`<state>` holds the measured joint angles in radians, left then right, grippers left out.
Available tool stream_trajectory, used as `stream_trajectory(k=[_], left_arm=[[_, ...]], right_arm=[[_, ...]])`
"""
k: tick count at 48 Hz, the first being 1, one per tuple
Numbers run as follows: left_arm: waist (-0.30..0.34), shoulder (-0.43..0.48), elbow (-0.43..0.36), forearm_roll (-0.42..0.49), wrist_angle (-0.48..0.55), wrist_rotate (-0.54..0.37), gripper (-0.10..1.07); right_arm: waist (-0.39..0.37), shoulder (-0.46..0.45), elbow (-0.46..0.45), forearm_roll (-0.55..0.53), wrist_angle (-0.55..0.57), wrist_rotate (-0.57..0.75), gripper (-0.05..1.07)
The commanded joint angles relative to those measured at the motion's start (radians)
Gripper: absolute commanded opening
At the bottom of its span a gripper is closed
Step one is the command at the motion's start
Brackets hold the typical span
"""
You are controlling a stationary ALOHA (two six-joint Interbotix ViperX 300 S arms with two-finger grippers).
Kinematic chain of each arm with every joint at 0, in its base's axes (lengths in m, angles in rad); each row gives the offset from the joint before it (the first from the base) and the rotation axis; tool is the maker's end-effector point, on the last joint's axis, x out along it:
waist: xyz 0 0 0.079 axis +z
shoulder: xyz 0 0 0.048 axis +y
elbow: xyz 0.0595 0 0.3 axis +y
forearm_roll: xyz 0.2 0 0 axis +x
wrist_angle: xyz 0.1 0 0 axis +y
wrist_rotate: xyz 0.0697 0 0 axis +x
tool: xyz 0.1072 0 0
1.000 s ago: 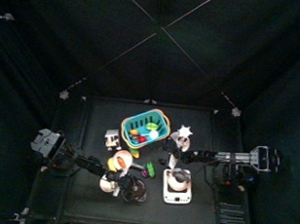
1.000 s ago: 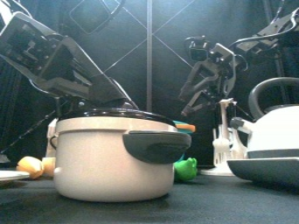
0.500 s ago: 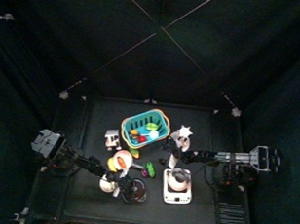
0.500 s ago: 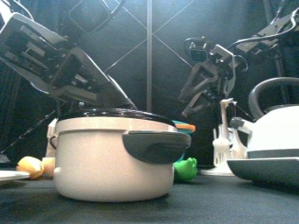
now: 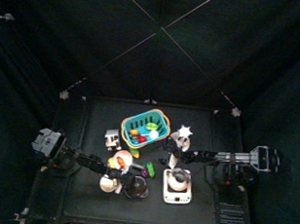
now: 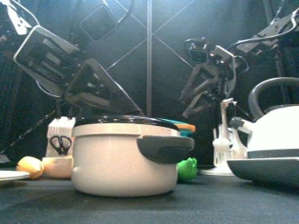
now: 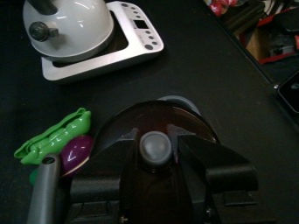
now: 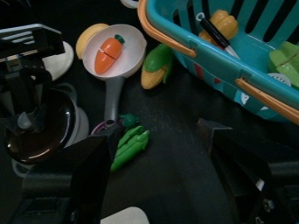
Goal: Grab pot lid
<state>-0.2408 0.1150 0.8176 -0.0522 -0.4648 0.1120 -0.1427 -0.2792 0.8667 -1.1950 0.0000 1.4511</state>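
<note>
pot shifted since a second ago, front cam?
Yes. In the front view the pot now sits further right, closer to the kettle, uncovering a white utensil holder on its left.

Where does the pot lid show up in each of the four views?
Top view: pot lid at the table's front, left of the kettle.
Front view: dark lid atop the cream pot.
Left wrist view: centre.
Right wrist view: left edge.
Shared landmark: the green pea pod.

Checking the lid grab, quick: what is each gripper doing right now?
Left gripper: jaws astride the lid of the pot; a grip cannot be told.
Right gripper: open, holding nothing.
</note>
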Motion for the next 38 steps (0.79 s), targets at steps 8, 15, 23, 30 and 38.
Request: stream_trajectory(k=[8, 15, 23, 30, 38], left_arm=[[0.023, -0.044, -0.014, 0.003, -0.005, 0.002, 0.40], [0.025, -0.061, -0.014, 0.012, -0.003, 0.000, 0.40], [0.023, -0.074, -0.012, 0.021, -0.003, 0.000, 0.40], [0.025, -0.086, -0.011, 0.021, -0.003, 0.000, 0.40], [0.028, -0.124, 0.000, 0.023, -0.005, 0.000, 0.40]], right_arm=[[0.002, -0.011, -0.005, 0.000, 0.000, 0.000, 1.01], [0.002, -0.009, -0.003, -0.002, 0.000, -0.002, 1.01], [0.002, -0.011, -0.003, 0.000, 0.000, -0.002, 1.01], [0.000, -0.009, -0.002, 0.000, 0.000, 0.000, 1.01], [0.000, -0.011, -0.002, -0.002, 0.000, 0.000, 1.01]])
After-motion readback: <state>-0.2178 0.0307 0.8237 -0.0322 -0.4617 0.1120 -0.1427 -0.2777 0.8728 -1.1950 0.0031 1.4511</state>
